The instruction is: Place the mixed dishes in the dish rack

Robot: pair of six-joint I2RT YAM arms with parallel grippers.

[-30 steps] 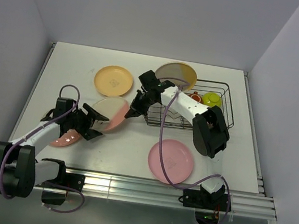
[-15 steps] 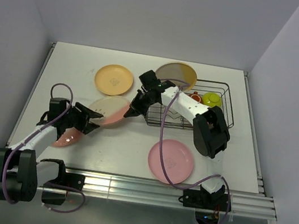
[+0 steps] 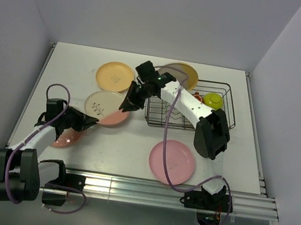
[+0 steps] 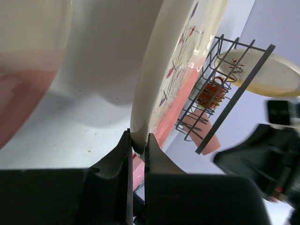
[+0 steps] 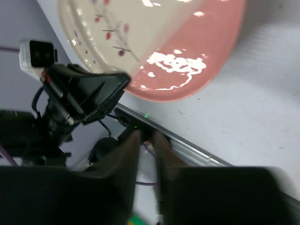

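Note:
The cream-and-pink plate (image 3: 105, 108) with a sprig motif sits left of the dish rack (image 3: 191, 106). My left gripper (image 3: 84, 120) is shut on its near-left rim. In the left wrist view the two fingers (image 4: 123, 154) pinch the plate's edge (image 4: 154, 70). My right gripper (image 3: 124, 104) hovers just above the plate's right side, open, with nothing between its fingers (image 5: 129, 154). The plate (image 5: 154, 42) fills the top of the right wrist view. A red-orange mug (image 3: 197, 98) and a lime-yellow bowl (image 3: 214, 100) are inside the rack.
A yellow-orange plate (image 3: 115, 76) lies at the back left. A cream-and-yellow plate (image 3: 180, 71) leans on the rack's far left corner. A pink plate (image 3: 172, 161) lies near the front. A salmon-pink dish (image 3: 65, 140) sits under my left arm.
My left gripper closed on the plate's rim. My right gripper let go of the plate and rose toward the back left. The plate shifted left and lies lower.

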